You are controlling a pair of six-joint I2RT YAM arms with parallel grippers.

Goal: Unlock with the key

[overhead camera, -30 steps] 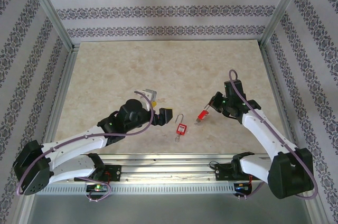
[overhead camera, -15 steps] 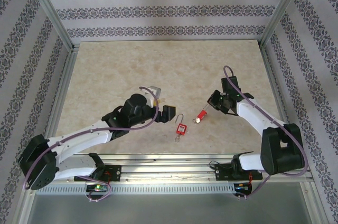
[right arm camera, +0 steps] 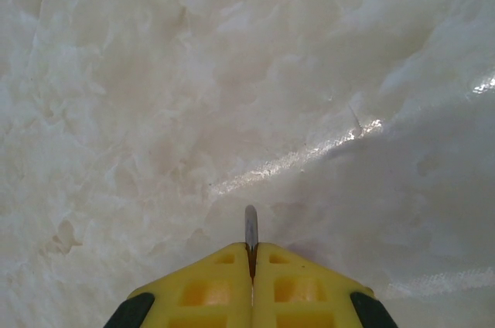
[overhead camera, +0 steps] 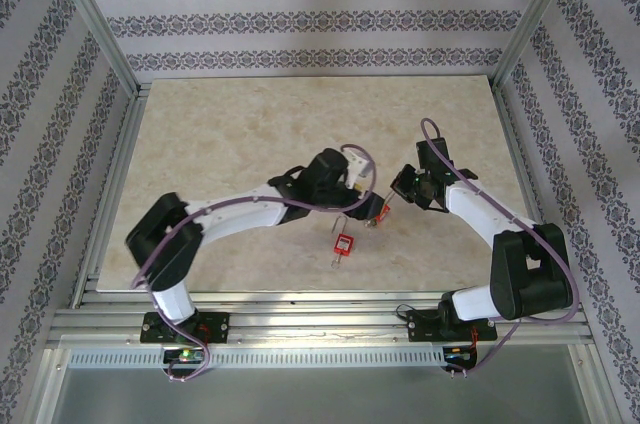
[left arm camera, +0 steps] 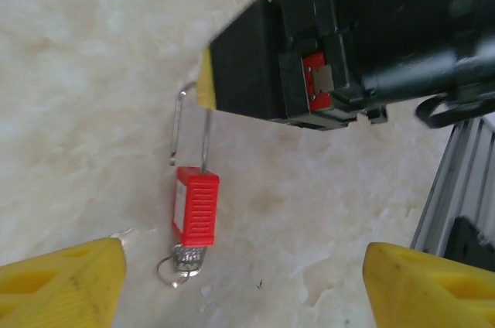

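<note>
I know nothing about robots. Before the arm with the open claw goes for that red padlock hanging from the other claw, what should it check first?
1. Left gripper open: ok, its yellow fingers stand wide apart with nothing between them.
2. Red padlock lined up: not ok, it hangs from the right gripper ahead, off-centre toward one finger.
3. Right gripper gripping: ok, shut on the padlock's thin silver shackle.
4. What that shackle belongs to: ok, the red padlock hanging below the fingers.
5. Shackle locked into the padlock: cannot tell.
6. Room between the arms: cannot tell, the right gripper hangs close, holding the shackle.
</note>
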